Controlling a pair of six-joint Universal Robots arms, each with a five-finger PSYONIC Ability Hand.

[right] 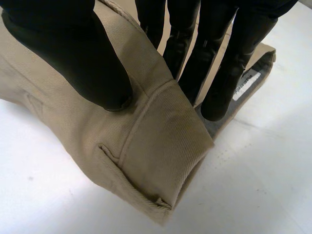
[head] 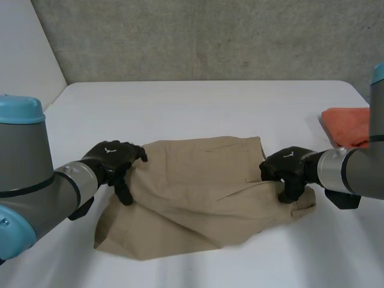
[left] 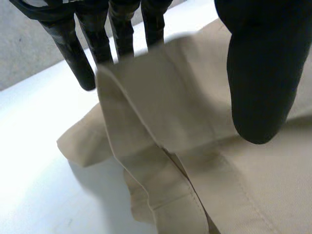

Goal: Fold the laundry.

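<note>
While checking head view, found tan twill garment (head: 198,192) lying rumpled midway across white bench (head: 198,102). Saw left robot hand (head: 111,159) clamped on its left edge, cloth fold pinched between fingers (left: 95,36) and thumb (left: 258,83). Saw right robot hand (head: 288,169) clamped on waistband (right: 161,141) end, thumb on top, fingers tucked inside. Noted folded orange cloth (head: 347,125) well apart, at bench's right edge.

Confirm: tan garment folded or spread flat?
Partly folded. The tan garment lies doubled over itself, loose and askew. The left hand pinches its left edge, and the right hand pinches its waistband end.
</note>
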